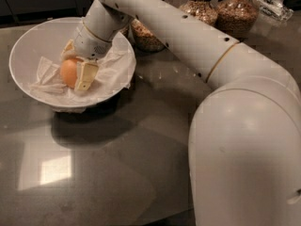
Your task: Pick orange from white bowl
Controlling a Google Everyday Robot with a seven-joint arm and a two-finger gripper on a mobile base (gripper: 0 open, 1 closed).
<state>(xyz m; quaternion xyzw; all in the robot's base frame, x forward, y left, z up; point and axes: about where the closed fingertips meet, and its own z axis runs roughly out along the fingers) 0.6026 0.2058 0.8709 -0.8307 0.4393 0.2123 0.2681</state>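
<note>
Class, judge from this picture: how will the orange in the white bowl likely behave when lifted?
Round, so the orange would probably roll if it slipped from the gripper, closing around it inside the white bowl. It looks small, so likely light. The crumpled paper beneath may shift.

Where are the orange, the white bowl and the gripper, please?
orange (67, 72): camera view, its bare left skin.
white bowl (29, 45): camera view, bare left inner wall.
gripper (75, 69): camera view, in the bowl, between fingertips closing on the orange.

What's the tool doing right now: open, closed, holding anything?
Tool: still open, closing on the orange, one finger on either side of it, low inside the white bowl.
</note>
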